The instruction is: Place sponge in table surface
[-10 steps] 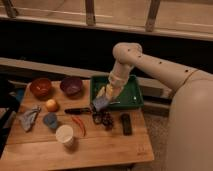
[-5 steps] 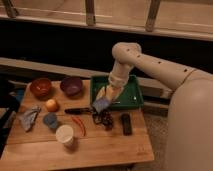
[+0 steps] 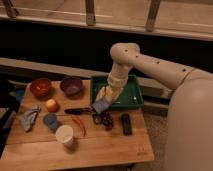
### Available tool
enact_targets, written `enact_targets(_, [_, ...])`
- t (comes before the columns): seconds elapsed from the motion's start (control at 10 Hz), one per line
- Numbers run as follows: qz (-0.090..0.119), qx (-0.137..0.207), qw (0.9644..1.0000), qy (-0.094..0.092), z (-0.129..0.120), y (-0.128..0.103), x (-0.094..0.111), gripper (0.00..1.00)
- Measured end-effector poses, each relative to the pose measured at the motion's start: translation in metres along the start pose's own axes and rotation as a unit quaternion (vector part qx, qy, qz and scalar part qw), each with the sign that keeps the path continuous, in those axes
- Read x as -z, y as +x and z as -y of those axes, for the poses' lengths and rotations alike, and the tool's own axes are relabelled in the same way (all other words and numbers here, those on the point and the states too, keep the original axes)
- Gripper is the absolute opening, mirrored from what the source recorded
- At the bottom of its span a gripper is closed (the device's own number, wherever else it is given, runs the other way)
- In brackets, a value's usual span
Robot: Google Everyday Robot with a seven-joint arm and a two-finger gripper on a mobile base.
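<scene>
The sponge [image 3: 101, 105], a small grey-blue block, is seen against the table surface [image 3: 105, 145] at the green tray's [image 3: 131, 98] front left corner. My gripper [image 3: 104, 98] is shut on the sponge, reaching down from the cream arm that comes in from the right. The sponge's lower edge looks close to a black-handled knife [image 3: 77, 111] lying on the wood. I cannot tell whether the sponge touches the table.
A red bowl [image 3: 41, 86] and a purple bowl [image 3: 71, 85] stand at the back left. An orange [image 3: 51, 105], a grey-blue cloth [image 3: 28, 119], a blue cup [image 3: 50, 120] and a white cup [image 3: 64, 134] fill the left. A red chili [image 3: 80, 125], dark scissors [image 3: 104, 119] and a black remote [image 3: 126, 123] lie in front.
</scene>
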Motion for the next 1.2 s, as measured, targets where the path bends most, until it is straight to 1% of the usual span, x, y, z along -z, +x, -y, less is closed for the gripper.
enact_targets(0.1, [0.001,0.002,1.0,0.004,-0.008,0.007,-0.001,0.0])
enact_targets(0.3, [0.005,0.002,0.9999,0.011,-0.024,0.03,0.0,0.0])
enact_targets(0.5, [0.006,0.009,0.9999,0.01,-0.036,0.04,0.0,0.0])
enact_targets(0.7, [-0.005,0.018,0.9998,0.003,-0.05,0.053,-0.011,0.0])
enact_targets(0.9, [-0.025,0.031,0.9991,-0.011,-0.062,0.057,-0.032,0.0])
enact_targets(1.0, [-0.04,0.042,0.9981,-0.02,-0.068,0.058,-0.045,0.0])
enact_targets(1.2, [-0.062,0.061,0.9956,-0.037,-0.08,0.057,-0.063,0.0])
